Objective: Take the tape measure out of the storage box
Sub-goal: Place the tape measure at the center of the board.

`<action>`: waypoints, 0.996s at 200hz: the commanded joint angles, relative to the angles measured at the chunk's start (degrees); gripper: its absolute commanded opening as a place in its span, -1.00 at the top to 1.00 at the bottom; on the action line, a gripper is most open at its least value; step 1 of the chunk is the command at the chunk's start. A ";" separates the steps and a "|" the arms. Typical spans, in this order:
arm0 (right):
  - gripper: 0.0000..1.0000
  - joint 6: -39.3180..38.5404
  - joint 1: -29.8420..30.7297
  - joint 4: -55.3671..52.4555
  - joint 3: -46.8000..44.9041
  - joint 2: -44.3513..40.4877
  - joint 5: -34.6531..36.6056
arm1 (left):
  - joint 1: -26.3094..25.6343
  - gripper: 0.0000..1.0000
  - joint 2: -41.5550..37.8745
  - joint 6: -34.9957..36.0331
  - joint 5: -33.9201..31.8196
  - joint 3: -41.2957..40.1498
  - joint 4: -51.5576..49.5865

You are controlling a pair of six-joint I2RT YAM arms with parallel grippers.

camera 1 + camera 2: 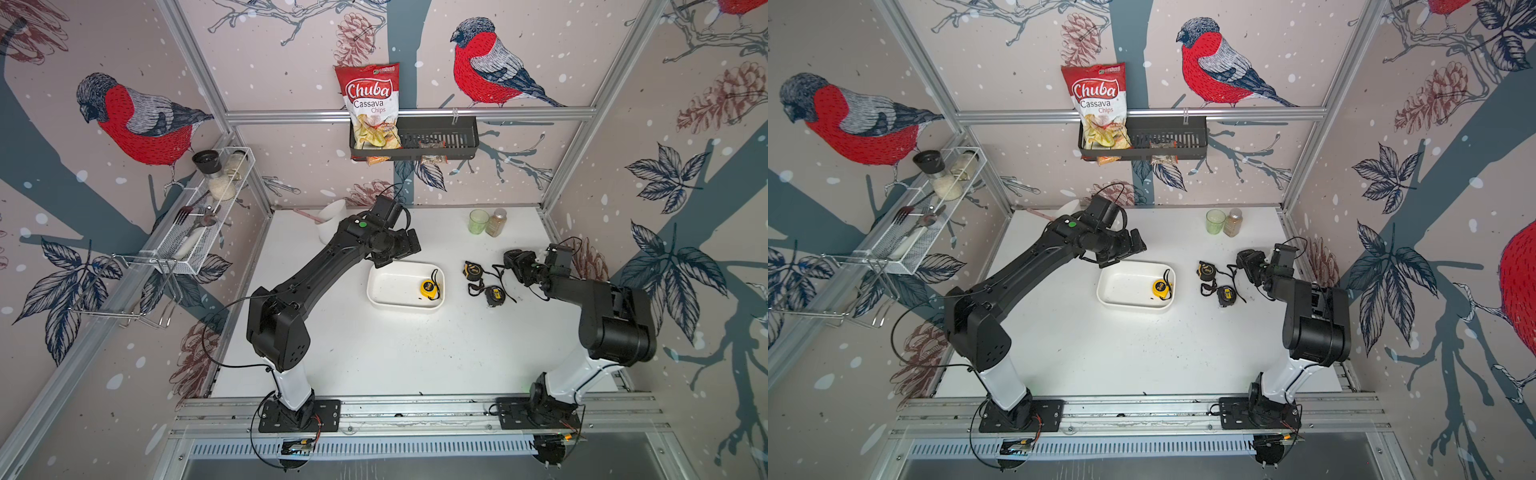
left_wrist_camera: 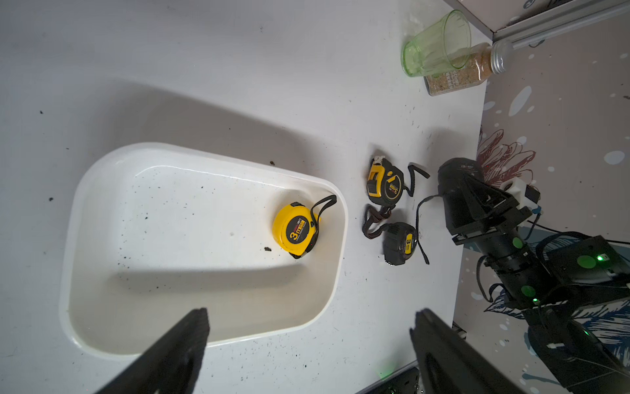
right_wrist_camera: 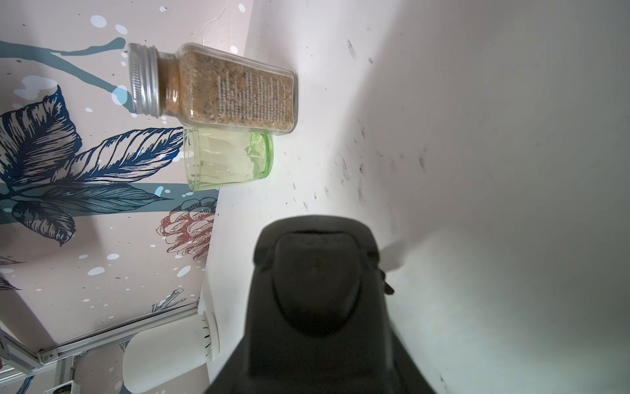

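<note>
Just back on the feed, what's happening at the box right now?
The left gripper hovers near the box's far edge, jaws wide open and empty. One yellow tape measure lies inside the box, not yet touched. Two black tape measures lie on the table beside it, next to the right gripper; whether that one holds anything is unclear.

Left arm [image 1: 316, 266] outstretched, jaws wide apart; right arm [image 1: 582, 293] folded low.
</note>
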 commanded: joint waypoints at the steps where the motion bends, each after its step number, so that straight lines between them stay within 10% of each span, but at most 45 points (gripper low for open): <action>1: 1.00 3.00 0.72 2.20 0.33 1.48 -2.14 | 0.20 -0.94 -0.37 0.91 -1.54 0.47 -1.35; 102: 0.95 9.84 4.39 -0.26 -1.79 2.17 -1.09 | 0.55 -0.93 -1.18 1.78 -6.34 1.20 -4.71; 199: -0.04 11.44 3.84 -1.81 -3.62 2.22 -0.76 | 0.59 -0.93 -0.99 1.96 -6.51 1.70 -5.18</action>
